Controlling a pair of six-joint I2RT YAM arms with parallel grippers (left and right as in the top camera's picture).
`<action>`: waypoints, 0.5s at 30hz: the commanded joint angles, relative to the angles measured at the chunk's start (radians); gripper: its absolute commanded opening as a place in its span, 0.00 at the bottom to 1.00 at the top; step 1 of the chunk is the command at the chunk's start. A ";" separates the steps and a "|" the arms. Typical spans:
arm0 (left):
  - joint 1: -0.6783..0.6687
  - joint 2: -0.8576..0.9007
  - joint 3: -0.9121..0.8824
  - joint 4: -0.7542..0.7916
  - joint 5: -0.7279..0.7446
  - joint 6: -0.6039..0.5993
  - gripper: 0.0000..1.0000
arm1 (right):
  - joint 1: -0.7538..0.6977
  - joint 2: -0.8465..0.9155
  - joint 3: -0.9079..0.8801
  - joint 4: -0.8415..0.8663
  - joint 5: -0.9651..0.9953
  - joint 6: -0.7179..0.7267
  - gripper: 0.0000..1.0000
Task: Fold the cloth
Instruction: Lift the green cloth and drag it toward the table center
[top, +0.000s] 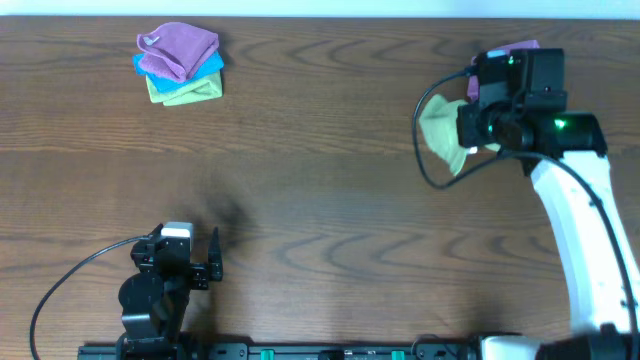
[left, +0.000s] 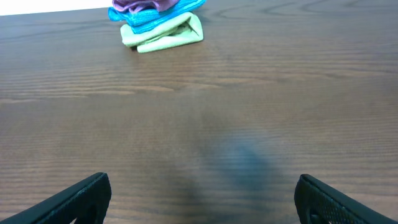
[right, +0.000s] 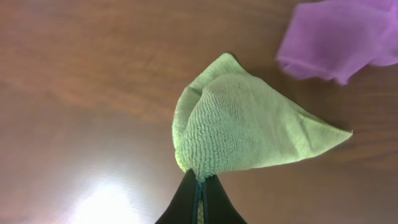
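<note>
Overhead: green cloth (top: 440, 135) at the far right of the table (top: 320, 180), bunched just left of the right gripper (top: 470, 135) and partly tucked under it. Long axis roughly along the near-far line of the table, widest part toward the left. Jaws themselves hidden beneath the wrist here. Purple cloth (top: 515, 47) peeking out behind the right arm, near the far edge. Stack of folded cloths (top: 180, 65) at the far left, purple over blue over green, well apart from both arms. Left gripper (top: 192, 255) low at the near left, over bare wood.

Left wrist: left gripper (left: 202, 193) spread wide, one dark finger in each bottom corner, nothing between them but wood grain. Stack of folded cloths (left: 161, 22) far ahead at the top edge.

Right wrist: right gripper (right: 199, 199) pressed together at the bottom edge, clamped on one corner of the green cloth (right: 249, 130). Fanning up and away from the pinch, rounded fold toward the top, one sharp corner pointing to the right. Long axis slanting from the pinch out toward that right corner. Lifted clear of the wood. Purple cloth (right: 342, 37) blurred in the upper right, apart from the green one.
</note>
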 joint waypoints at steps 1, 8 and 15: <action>-0.004 -0.006 -0.017 -0.005 -0.003 0.015 0.95 | 0.047 -0.069 0.011 -0.063 -0.053 0.008 0.01; -0.004 -0.006 -0.017 -0.005 -0.003 0.015 0.95 | 0.214 -0.171 0.011 -0.245 -0.141 0.015 0.01; -0.004 -0.006 -0.017 -0.005 -0.003 0.015 0.95 | 0.388 -0.187 0.011 -0.266 -0.177 0.096 0.01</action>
